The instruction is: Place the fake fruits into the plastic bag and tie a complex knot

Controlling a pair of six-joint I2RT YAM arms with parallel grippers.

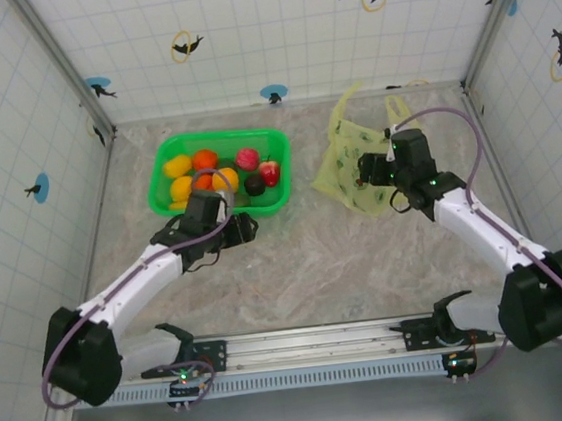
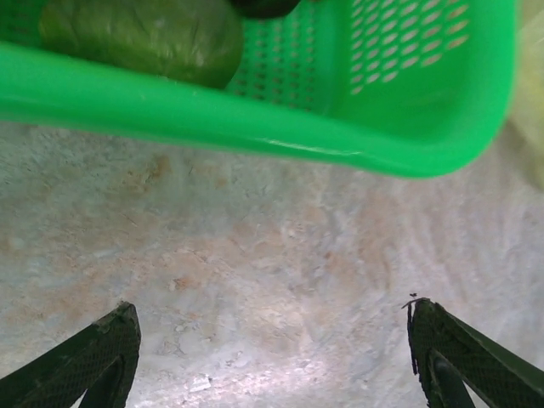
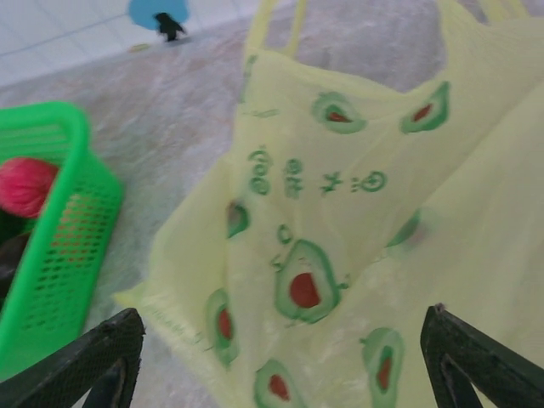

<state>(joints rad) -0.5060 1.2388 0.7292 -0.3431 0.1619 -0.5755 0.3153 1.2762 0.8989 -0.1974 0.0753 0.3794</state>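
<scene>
The fake fruits, orange, yellow, red and blackish, lie in a bright green tray at the back left. A dark green fruit shows behind the tray's near wall. My left gripper hangs open just in front of that wall, with bare table between its fingers. The plastic bag lies flat at the back right, pale yellow with avocado prints. Its handles lie loose and no knot is in view. My right gripper hovers open over the bag's near part.
White tiled walls close the table at the back and sides. A strip of marbled tabletop separates tray and bag, and a wide stretch lies between the arms. A metal rail runs along the near edge.
</scene>
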